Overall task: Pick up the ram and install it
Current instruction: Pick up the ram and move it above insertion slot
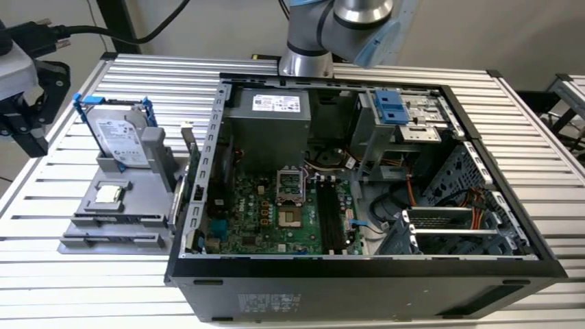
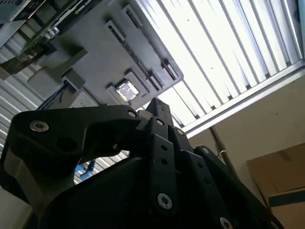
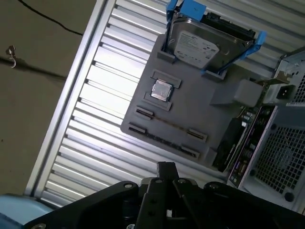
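One pincer (image 3: 167, 167) up close, fingers pressed together. Past it there's one gray tray (image 3: 200, 109) on the desk (image 3: 95, 95). It has one CPU chip (image 3: 161, 89), and what looks like the ram (image 3: 228, 143), dark, in the slotted holders on the tray beside the one open PC case (image 3: 281, 143). One hard drive (image 3: 198, 45) sits farthest back.

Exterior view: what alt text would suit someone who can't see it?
An open computer case lies on a slatted metal table, its motherboard exposed. On the exterior view's left, a grey holder carries a silver hard drive in a blue bracket and a small square chip; a robot arm rises behind the case.
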`<state>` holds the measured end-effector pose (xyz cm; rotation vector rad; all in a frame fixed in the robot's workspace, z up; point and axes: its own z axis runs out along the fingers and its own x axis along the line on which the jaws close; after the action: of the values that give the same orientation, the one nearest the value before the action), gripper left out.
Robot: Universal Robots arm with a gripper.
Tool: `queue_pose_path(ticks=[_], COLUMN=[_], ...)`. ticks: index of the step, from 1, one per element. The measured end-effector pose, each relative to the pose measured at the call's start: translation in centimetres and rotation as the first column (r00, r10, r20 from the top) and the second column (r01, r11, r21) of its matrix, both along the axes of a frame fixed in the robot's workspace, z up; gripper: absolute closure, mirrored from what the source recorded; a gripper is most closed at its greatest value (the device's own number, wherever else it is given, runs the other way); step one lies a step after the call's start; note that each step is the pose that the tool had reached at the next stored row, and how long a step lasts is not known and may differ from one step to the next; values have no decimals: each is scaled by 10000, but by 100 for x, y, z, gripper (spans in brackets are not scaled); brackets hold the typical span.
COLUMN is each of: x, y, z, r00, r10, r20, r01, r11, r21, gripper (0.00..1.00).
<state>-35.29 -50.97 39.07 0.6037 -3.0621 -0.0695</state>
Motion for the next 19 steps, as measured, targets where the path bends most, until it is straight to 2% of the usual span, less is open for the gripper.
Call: queue_pose_path(ticks=[5, 9, 14, 19], x=[0, 0, 0, 0], y=[0, 1, 0, 0], z=[0, 0, 0, 0], r00=[9984, 9933, 9818, 9663], r10=[572, 1156, 1898, 2574], r20=[0, 0, 0, 0], r01=[-572, -1156, -1898, -2574], r11=[9984, 9933, 9818, 9663], r21=[0, 0, 1, 0], gripper=[100, 100, 100, 100])
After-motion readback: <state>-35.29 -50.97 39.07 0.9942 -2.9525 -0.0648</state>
